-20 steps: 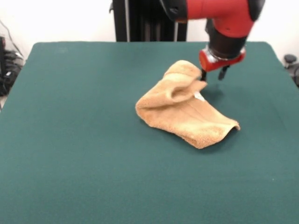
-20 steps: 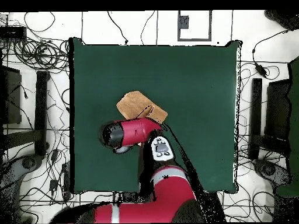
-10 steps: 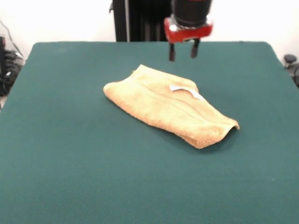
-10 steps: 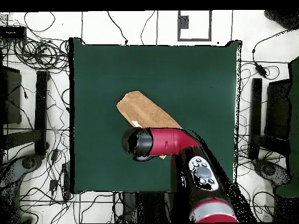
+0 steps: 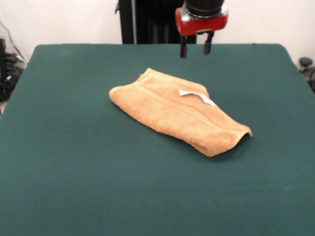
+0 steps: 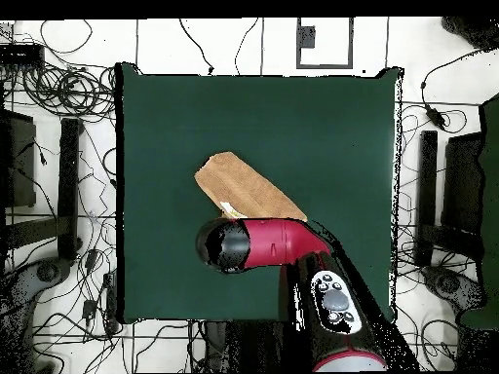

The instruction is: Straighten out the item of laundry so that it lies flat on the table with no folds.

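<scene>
**Towel lies folded on the table, gripper empty above it**

The towel (image 5: 178, 117) lies near the middle of the table (image 5: 74, 172) as a long, slanted strip, doubled over on itself rather than spread out. In the front view one end sits flat and rounded, while the other end lifts in a small arch, so a dark gap shows under its edge. A woven band runs along the strip's length, and a small white tag (image 5: 196, 96) rests on top of the towel, close to its edge on the gripper's side.

The gripper (image 5: 195, 49) hangs in the air beyond the towel, clear of the cloth and touching nothing. Its two dark fingers (image 5: 183, 50) point down with a plain gap between them, and nothing is held there.

From overhead, the red arm (image 6: 278, 242) reaches across the table and covers part of the towel (image 6: 234, 182) nearest to it.
</scene>
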{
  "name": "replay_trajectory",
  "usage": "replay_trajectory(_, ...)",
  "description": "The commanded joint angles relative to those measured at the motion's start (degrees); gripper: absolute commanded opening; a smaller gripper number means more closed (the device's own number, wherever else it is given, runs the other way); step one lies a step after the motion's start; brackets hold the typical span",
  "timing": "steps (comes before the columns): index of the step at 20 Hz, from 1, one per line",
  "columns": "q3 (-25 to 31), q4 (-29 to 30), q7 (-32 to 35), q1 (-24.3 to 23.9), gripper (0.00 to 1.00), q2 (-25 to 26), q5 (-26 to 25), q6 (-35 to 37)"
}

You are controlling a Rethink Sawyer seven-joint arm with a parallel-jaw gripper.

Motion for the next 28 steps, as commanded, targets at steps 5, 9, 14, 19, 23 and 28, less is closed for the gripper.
replay_trajectory(5,3.70,3.27,7.35,2.85,1.00,-0.31,1.46,-1.64)
replay_trajectory(9,2.85,-0.28,7.68,2.97,1.00,4.29,0.00,-5.44)
replay_trajectory(14,0.88,-5.67,10.22,5.10,1.00,9.78,-0.18,-9.84)
replay_trajectory(19,-1.59,-9.97,10.79,7.05,1.00,14.62,-0.03,-12.59)
replay_trajectory(23,-2.50,-12.86,11.27,8.10,1.00,17.40,0.84,-14.49)
replay_trajectory(28,-4.95,-15.43,15.28,11.05,1.00,20.95,3.38,-19.70)
